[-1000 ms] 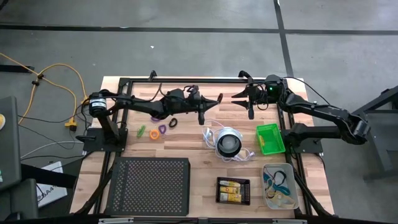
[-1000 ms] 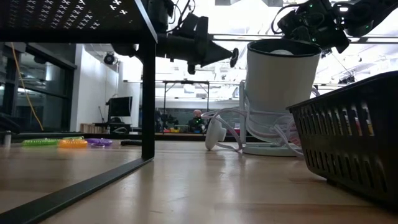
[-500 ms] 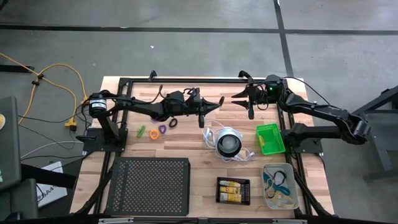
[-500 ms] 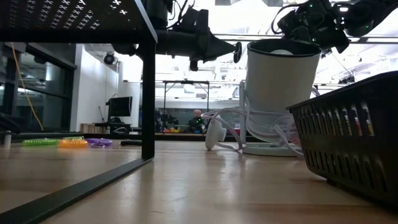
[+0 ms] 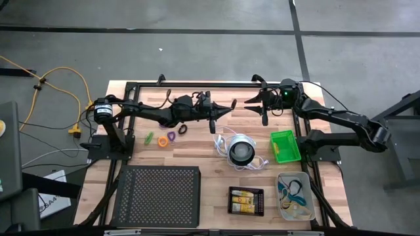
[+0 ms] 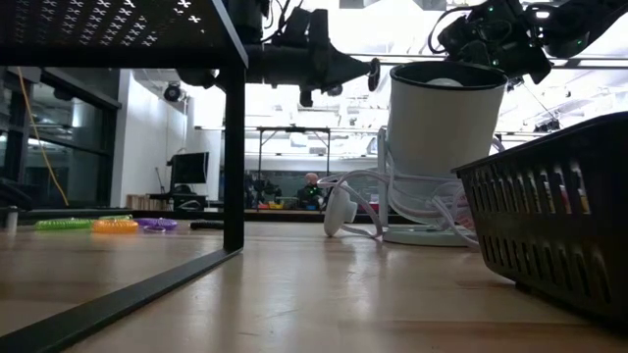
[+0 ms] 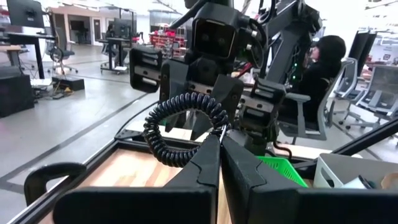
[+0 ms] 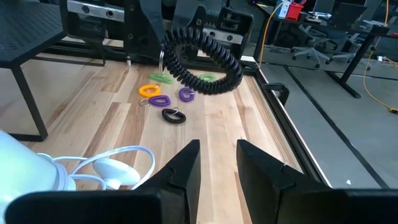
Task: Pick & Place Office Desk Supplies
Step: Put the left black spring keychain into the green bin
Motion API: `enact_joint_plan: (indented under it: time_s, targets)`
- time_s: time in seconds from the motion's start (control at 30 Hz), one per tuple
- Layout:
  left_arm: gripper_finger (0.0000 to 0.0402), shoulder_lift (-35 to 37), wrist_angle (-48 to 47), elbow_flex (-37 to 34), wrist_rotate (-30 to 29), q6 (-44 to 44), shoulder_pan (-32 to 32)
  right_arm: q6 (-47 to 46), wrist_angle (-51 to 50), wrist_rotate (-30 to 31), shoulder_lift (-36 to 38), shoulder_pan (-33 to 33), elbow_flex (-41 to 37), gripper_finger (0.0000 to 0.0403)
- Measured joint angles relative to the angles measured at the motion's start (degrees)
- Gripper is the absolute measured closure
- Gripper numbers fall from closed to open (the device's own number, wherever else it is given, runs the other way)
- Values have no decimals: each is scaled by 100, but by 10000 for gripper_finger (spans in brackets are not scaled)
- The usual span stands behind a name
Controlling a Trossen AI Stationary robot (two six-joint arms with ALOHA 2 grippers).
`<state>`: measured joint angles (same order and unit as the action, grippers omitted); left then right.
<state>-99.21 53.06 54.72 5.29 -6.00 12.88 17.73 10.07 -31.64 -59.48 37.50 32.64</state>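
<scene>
Jaws pinching black coil (image 7: 180, 127) midair

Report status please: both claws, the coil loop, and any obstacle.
Left claw shut on black coil loop, held high. Right claw open, empty, facing it. White-and-black round object below, between arms.

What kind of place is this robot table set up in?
Probably a robotics lab or open workshop: a bare grey concrete floor surrounds the wooden slatted table, black office chairs and desks stand beyond it, and a person sits at a workstation.
</scene>
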Motion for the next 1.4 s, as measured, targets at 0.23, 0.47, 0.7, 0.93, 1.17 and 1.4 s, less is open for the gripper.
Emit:
enact_joint_plan:
  time_s: [0.23, 0.47, 0.7, 0.93, 1.17, 1.4]
  targets:
    - [401, 1, -3, 0, -68, 2, 0, -5, 163, -37, -2, -87, -2, 310]
    - [401, 1, -3, -2, -111, 15, 22, -8, 315, -128, -2, -436, -2, 310]
    - [401, 1, -5, -2, -110, 13, 22, -8, 514, 347, -2, -690, -2, 310]
    - [401, 1, 15, -2, -109, -2, 22, 31, 889, 405, -2, -715, -2, 310]
    - [401, 1, 21, -4, -109, -2, 22, -123, 909, 625, -2, -715, -2, 310]
    - [401, 1, 21, -4, -108, -2, 22, -223, 949, 800, -2, -715, -2, 310]
